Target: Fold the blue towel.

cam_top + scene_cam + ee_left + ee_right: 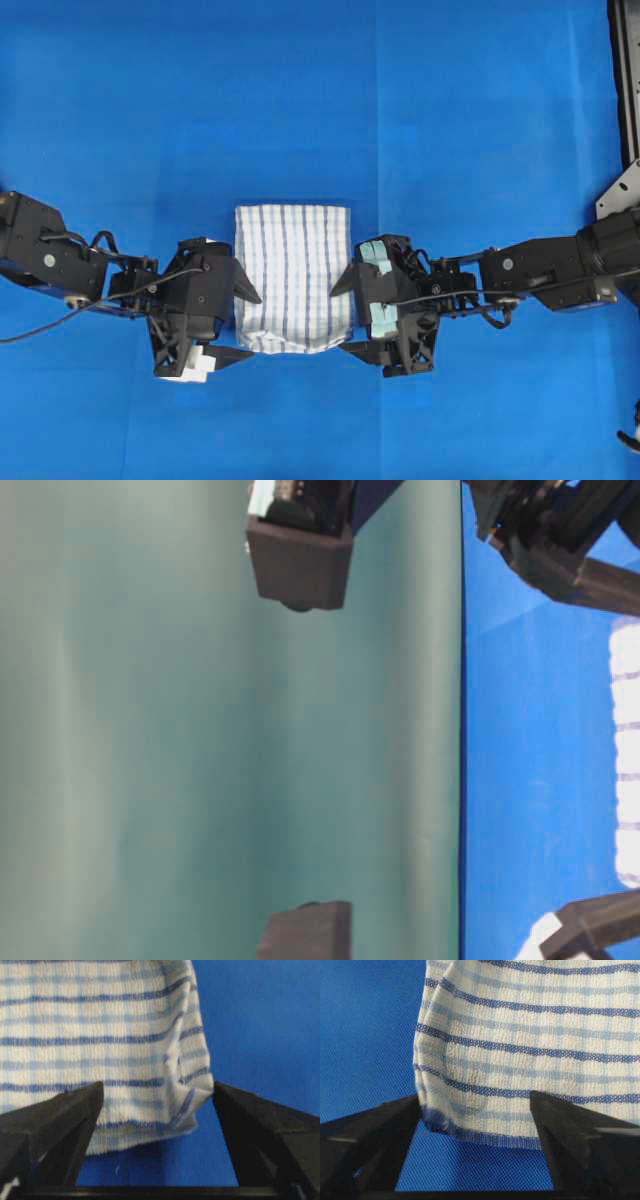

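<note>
My left pincer (243, 325) stands wide open with nothing in it, its two black prongs apart, just at the left edge of the towel (292, 277). My right pincer (347, 318) is spread just as wide and empty, at the towel's right edge. The towel lies folded into an upright rectangle between them on the desk (300, 100), which is covered in plain, smooth blue fabric with a fine mesh grain. The cloth is white and nubbly, a thick woven weave crossed by thin dark-blue and paler blue stripes, with a stitched hem along the near edge. Through my left wrist camera its corner (192, 1095) puckers and lifts slightly in layers; through the right one the matching corner (432, 1115) is rounded and doubled over.
</note>
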Controlling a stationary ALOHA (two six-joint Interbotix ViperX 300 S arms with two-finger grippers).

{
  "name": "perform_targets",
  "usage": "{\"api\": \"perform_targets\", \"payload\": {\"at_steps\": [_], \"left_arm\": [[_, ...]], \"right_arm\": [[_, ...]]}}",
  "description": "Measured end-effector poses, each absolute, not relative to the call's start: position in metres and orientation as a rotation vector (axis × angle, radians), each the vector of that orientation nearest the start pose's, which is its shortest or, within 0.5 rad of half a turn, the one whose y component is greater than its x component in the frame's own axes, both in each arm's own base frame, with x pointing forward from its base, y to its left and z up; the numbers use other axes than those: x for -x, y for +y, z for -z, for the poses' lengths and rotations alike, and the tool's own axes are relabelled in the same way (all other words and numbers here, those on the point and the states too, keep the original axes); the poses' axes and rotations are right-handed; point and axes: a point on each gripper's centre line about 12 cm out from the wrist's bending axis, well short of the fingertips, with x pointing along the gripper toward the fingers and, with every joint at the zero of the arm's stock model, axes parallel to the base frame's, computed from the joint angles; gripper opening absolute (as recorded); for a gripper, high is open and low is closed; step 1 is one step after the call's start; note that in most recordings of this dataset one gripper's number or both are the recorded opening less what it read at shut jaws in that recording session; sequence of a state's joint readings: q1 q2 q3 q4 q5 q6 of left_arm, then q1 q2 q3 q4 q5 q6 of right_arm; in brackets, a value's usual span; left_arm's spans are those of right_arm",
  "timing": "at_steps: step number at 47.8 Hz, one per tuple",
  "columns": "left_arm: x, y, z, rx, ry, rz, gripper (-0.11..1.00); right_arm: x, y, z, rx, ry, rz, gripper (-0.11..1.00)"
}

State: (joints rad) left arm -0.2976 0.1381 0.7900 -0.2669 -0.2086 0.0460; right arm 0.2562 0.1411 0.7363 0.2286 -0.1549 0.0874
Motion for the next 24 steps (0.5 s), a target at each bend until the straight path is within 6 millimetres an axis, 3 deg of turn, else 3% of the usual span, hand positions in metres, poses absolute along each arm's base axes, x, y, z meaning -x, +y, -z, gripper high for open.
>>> {"api": "perform_targets", "payload": {"at_steps": [3,11,24], "left_arm": [[-0.352,-0.102,-0.105,0.078,0.739,0.161,0.86],[-0.345,-0.096,-0.140,0.089,0.722,0.174,0.84],[-0.319,-0.080,-0.189,0.050,0.616,0.194,0.84]], "right_arm": [[-0.369,0.092,-0.113,-0.192,0.739,-0.101,0.94],[-0.361,0.084,-0.144,-0.169,0.706,-0.118,0.91],[-0.324,0.042,-0.200,-0.139,0.621,-0.072,0.91]]}}
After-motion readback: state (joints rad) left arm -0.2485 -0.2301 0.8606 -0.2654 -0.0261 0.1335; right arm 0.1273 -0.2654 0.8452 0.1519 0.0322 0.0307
